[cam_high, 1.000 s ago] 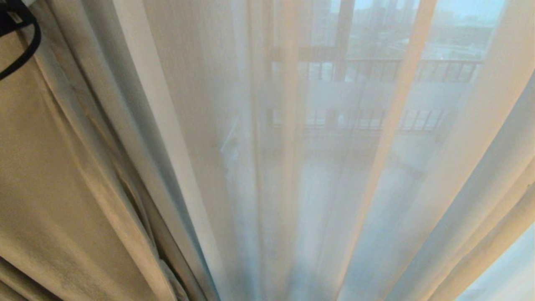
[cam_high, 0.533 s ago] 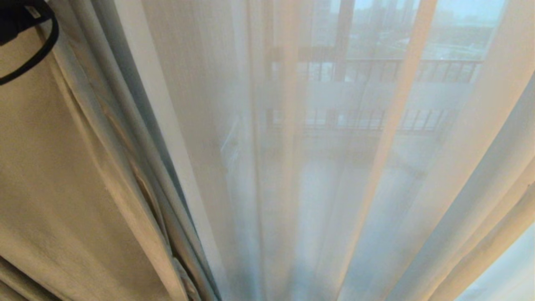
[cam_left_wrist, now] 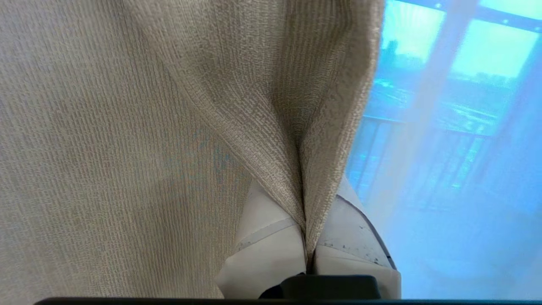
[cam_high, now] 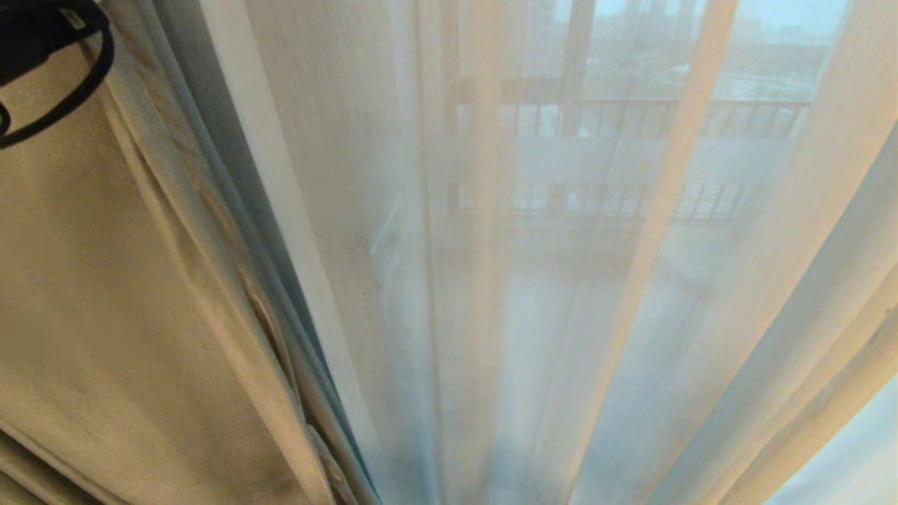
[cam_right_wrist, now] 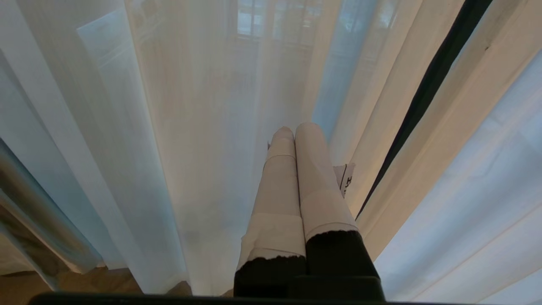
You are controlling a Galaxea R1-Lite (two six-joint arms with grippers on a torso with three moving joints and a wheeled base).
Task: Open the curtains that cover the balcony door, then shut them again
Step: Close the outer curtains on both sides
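- Daylight comes through a white sheer fabric (cam_high: 533, 294) that fills the centre and right of the head view; behind it dark horizontal railing bars (cam_high: 631, 116) and an upright dark frame member (cam_high: 575, 63) show faintly. The balcony door itself cannot be made out clearly through the sheer.
- Curtains (cam_high: 91, 294): an opaque cream-beige woven panel is gathered at the left of the head view, its pleated leading edge running diagonally from upper left down toward the bottom centre, lying against the sheer.
- Left gripper (cam_left_wrist: 305, 250): clenched on a fold of the curtains near the panel's free edge; the fabric is pinched between the two pale taped fingers (cam_left_wrist: 271, 250) and drapes over them.
- Left arm (cam_high: 42, 42): only a dark part with a looped black cable shows, at the upper left corner of the head view, in front of the beige panel.
- Right gripper (cam_right_wrist: 296, 135): fingers pressed together, holding nothing, pointed at the sheer and near it; contact cannot be told.
- Edges and room: right of the beige panel's edge only sheer hangs. In the right wrist view a narrow dark gap (cam_right_wrist: 427, 89) runs between pale folds beside the right gripper.
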